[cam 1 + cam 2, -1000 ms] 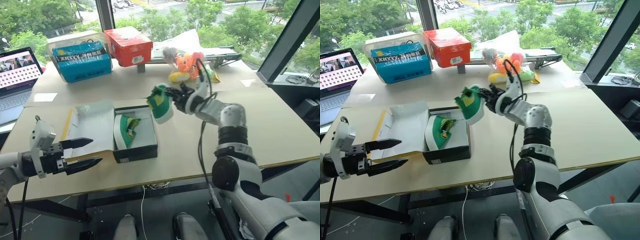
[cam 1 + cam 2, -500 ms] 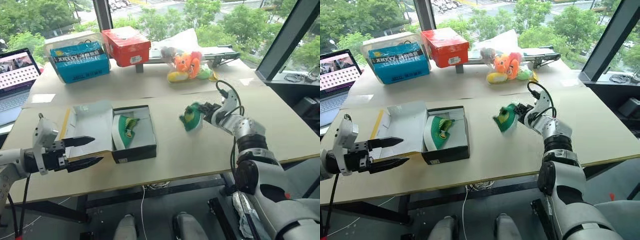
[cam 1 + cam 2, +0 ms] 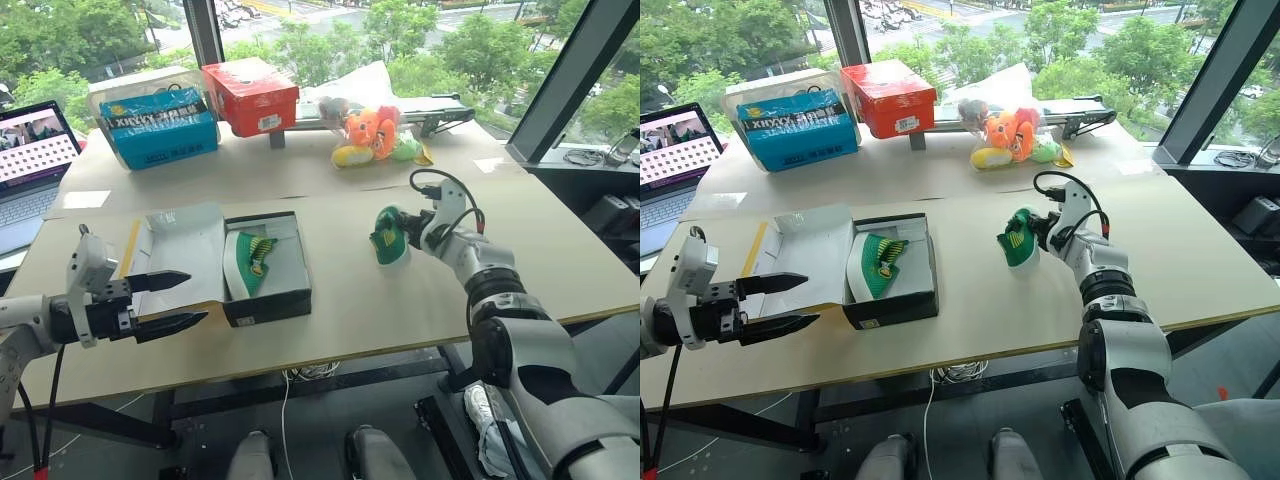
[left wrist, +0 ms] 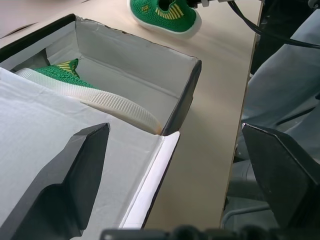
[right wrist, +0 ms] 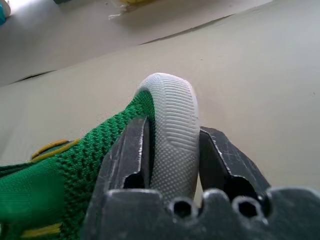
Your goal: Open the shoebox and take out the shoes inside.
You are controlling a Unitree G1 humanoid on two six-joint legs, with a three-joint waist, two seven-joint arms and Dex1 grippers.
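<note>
Right wrist view showed the right tool (image 5: pixel 170 150) with its two fingers on either side of one green shoe's (image 3: pixel 1019 240) toe, on the table (image 3: pixel 970 300) right of the shoebox (image 3: pixel 892 270). That box lay open, the other shoe (image 3: pixel 874 263) inside. The left tool (image 3: pixel 780 305) hung spread and empty beside the lid.
</note>
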